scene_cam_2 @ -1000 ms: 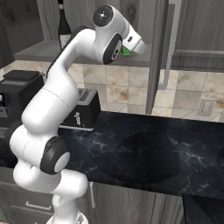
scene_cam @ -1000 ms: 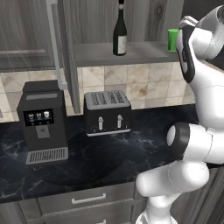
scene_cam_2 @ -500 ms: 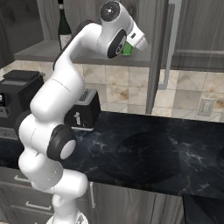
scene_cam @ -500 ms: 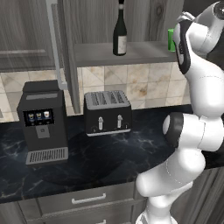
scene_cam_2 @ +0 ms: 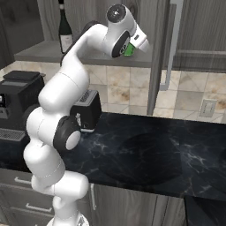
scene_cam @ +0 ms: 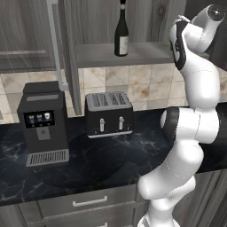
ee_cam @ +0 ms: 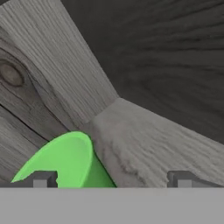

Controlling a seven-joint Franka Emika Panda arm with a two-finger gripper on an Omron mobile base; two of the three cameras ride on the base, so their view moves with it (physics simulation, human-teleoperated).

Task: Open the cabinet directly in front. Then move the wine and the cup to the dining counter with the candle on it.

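Black marble-look worktop (scene_cam: 111, 164) fills the near ground, carrying a coffee machine (scene_cam: 43, 122) at left and a toaster (scene_cam: 109, 114) beside it. Neither is part of your job.

Above them, the cabinet (scene_cam: 31, 35) stands with its doors swung wide, so judge the opening step done. On its bottom shelf (scene_cam: 128, 53), the wine (scene_cam: 121, 30) stands upright toward the left, untouched.

You have the arm reaching up to the right end of that shelf. In the right base view the cup (scene_cam_2: 128, 49) shows as a sliver of green just at the hand. From the hand camera, the gripper (ee_cam: 109, 179) is spread wide and empty; the cup (ee_cam: 65, 159) lies toward the left fingertip (ee_cam: 40, 178), apparently just inside it, with bare shelf between it and the right one. Whether any pad touches it cannot be told.

Step in hand, as judged: approach for the cup grasp.

Next move calls for: shift the hand toward the cup so it sits centred between the fingers, advance a little further, then close. Risk: off-centre closing could nudge the tumbler along the shelf or tip it.

Still to come: carry to the dining counter, then the wine.
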